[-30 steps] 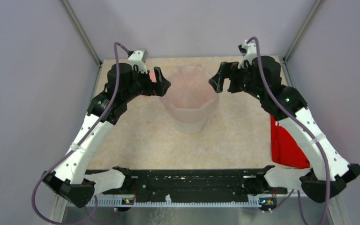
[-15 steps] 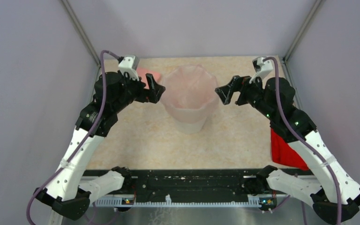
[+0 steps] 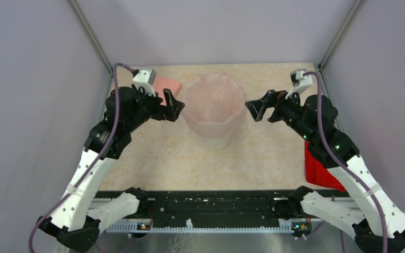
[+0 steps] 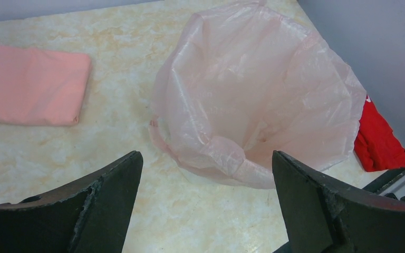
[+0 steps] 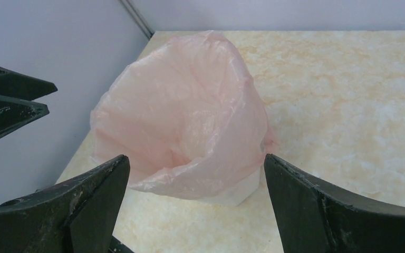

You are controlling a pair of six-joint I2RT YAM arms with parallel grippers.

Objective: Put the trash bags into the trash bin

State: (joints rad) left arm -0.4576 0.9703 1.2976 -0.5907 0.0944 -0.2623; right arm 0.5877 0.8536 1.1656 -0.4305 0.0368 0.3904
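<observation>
The pale pink film trash bag lines the white faceted trash bin, its mouth open and folded over the rim. It also shows in the left wrist view and in the right wrist view, where a strip of bare bin wall shows below the film. My left gripper is open and empty, just left of the bin, clear of it. My right gripper is open and empty, just right of the bin.
A folded salmon-pink cloth lies at the back left, behind my left gripper; it also shows in the left wrist view. A flat red cloth lies at the right edge under my right arm. Grey walls enclose the table.
Both grippers have drawn back from the bin's rim, left gripper leftward and right gripper rightward and nearer. The bag stays over the bin.
</observation>
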